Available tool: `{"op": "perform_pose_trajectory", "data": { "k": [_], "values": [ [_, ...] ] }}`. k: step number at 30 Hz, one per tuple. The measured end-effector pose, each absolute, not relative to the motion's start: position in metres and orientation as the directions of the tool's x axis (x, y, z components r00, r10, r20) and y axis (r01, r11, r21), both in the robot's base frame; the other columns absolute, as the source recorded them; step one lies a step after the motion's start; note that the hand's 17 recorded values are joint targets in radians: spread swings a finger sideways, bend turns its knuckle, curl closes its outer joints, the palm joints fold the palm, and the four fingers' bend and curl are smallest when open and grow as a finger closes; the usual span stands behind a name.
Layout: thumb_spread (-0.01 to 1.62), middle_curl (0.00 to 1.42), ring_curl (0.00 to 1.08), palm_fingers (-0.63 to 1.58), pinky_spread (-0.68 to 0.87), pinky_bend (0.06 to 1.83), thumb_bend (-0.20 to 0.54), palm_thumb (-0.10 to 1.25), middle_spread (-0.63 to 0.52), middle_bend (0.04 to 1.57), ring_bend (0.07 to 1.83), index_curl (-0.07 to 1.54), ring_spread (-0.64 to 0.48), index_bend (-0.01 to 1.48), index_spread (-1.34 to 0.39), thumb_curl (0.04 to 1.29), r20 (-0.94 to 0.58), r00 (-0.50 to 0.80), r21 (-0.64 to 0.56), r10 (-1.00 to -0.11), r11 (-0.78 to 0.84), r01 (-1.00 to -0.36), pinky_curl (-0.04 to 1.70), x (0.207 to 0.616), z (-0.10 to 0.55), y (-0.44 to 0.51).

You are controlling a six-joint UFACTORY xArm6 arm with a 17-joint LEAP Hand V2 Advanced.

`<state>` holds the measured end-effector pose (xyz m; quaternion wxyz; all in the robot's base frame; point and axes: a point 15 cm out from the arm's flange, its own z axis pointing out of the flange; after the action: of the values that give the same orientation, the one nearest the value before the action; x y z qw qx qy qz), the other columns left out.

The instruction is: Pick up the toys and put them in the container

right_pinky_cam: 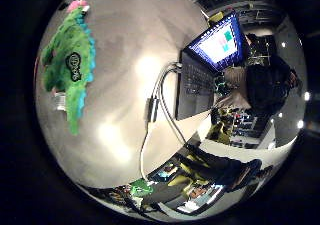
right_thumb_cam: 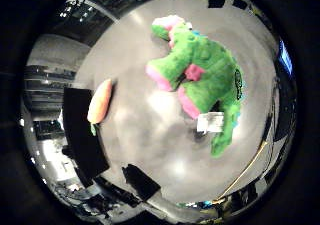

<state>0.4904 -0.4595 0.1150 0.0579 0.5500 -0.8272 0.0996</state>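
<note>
A green plush dinosaur (right_thumb_cam: 200,70) with pink feet and a pink patch lies on the grey table (right_thumb_cam: 150,150), a small white tag (right_thumb_cam: 210,122) beside its tail. The right little finger side palm view shows it (right_pinky_cam: 70,60) lying on the open table top. An orange carrot toy (right_thumb_cam: 98,100) with a green top lies on the table away from the dinosaur, next to a flat black box-like thing (right_thumb_cam: 82,135). I cannot tell whether that is the container. My hand is above the table, well clear of the toys.
An open laptop (right_pinky_cam: 215,47) with a lit screen stands on the table (right_pinky_cam: 120,105), far from the dinosaur. A second smaller black block (right_thumb_cam: 140,182) lies near the table's edge. Room clutter lies beyond the table.
</note>
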Motion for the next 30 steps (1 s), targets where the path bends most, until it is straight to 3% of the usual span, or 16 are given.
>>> {"op": "perform_pose_trajectory", "data": {
  "k": [14, 21, 23, 26, 28, 29, 30],
  "values": [
    [0.90, 0.28, 0.17, 0.13, 0.36, 0.26, -0.033, 0.24, 0.26, 0.22, 0.25, 0.36, 0.25, 0.22, -0.04, 0.29, 0.232, -0.387, -0.077, -0.892, 0.380, -0.922, 0.28, 0.485, 0.074, -0.466],
    [0.89, 0.31, 0.22, 0.33, 0.37, 0.23, -0.030, 0.24, 0.25, 0.28, 0.39, 0.31, 0.23, 0.14, -0.07, 0.30, 0.232, -0.365, -0.081, -0.902, 0.356, -0.931, 0.28, 0.497, 0.069, -0.455],
    [0.90, 0.32, 0.25, 0.49, 0.37, 0.27, -0.026, 0.27, 0.23, 0.35, 0.55, 0.27, 0.20, 0.12, -0.08, 0.30, 0.232, -0.359, -0.084, -0.904, 0.349, -0.933, 0.28, 0.501, 0.067, -0.452],
    [0.92, 0.35, 0.32, 0.84, 0.22, 0.40, -0.016, 0.34, 0.09, 0.46, 0.84, 0.21, 0.02, 0.11, -0.14, 0.31, 0.233, -0.354, -0.093, -0.906, 0.341, -0.935, 0.29, 0.505, 0.067, -0.451],
    [0.93, 0.39, 0.36, 1.13, -0.03, 0.63, -0.017, 0.38, -0.04, 0.56, 0.95, 0.19, -0.11, 0.13, -0.22, 0.31, 0.236, -0.351, -0.107, -0.906, 0.334, -0.936, 0.35, 0.509, 0.068, -0.452],
    [0.94, 0.42, 0.39, 1.30, -0.19, 0.74, -0.016, 0.41, -0.10, 0.63, 0.97, 0.23, -0.16, 0.23, -0.27, 0.31, 0.236, -0.345, -0.109, -0.908, 0.328, -0.938, 0.39, 0.510, 0.067, -0.452],
    [0.94, 0.43, 0.39, 1.30, -0.22, 0.76, -0.013, 0.43, -0.11, 0.65, 0.98, 0.23, -0.18, 0.24, -0.28, 0.32, 0.237, -0.342, -0.109, -0.910, 0.325, -0.940, 0.40, 0.511, 0.067, -0.451]
  ]
}}
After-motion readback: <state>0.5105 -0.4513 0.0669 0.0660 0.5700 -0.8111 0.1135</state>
